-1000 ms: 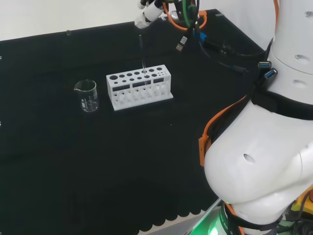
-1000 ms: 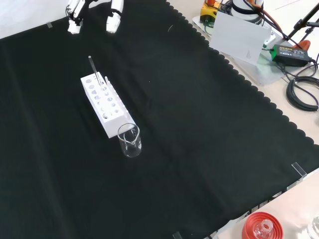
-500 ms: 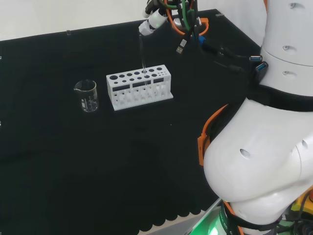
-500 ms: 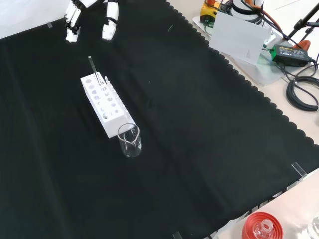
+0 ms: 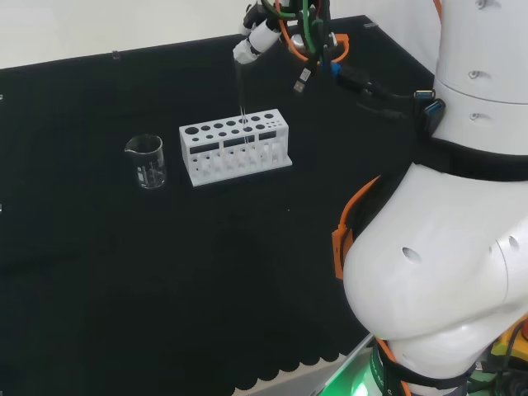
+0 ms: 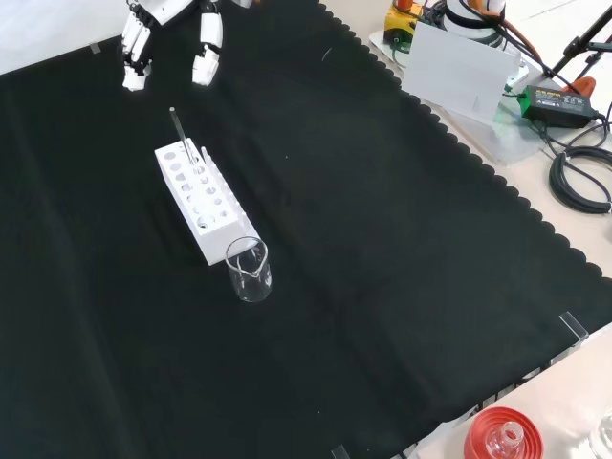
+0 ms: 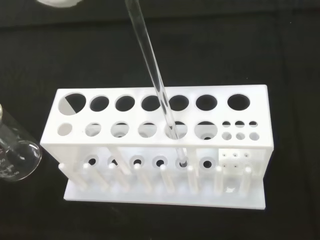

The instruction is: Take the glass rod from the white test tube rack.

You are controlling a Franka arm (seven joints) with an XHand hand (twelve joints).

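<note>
The white test tube rack (image 5: pixel 235 153) (image 6: pixel 196 201) (image 7: pixel 160 145) stands on the black cloth. A clear glass rod (image 5: pixel 240 91) (image 6: pixel 177 129) (image 7: pixel 152 75) stands upright in one of its holes, in the row nearer the pegs as the wrist view shows it. The hand (image 5: pixel 254 37) (image 6: pixel 164 38) hangs above the rod's top end with its fingers straight and spread, apart from the rod. In the front view two fingers point down beyond the rack, one to each side of the rod's line.
A clear glass beaker (image 5: pixel 146 161) (image 6: pixel 249 271) stands beside the rack's end. The arm's white links (image 5: pixel 445 247) take up the right of the head view. Cables and a red ribbed ring (image 6: pixel 502 435) lie off the cloth's edge.
The hand has come down a little toward the rod's top. Rack, rod and beaker have not moved.
</note>
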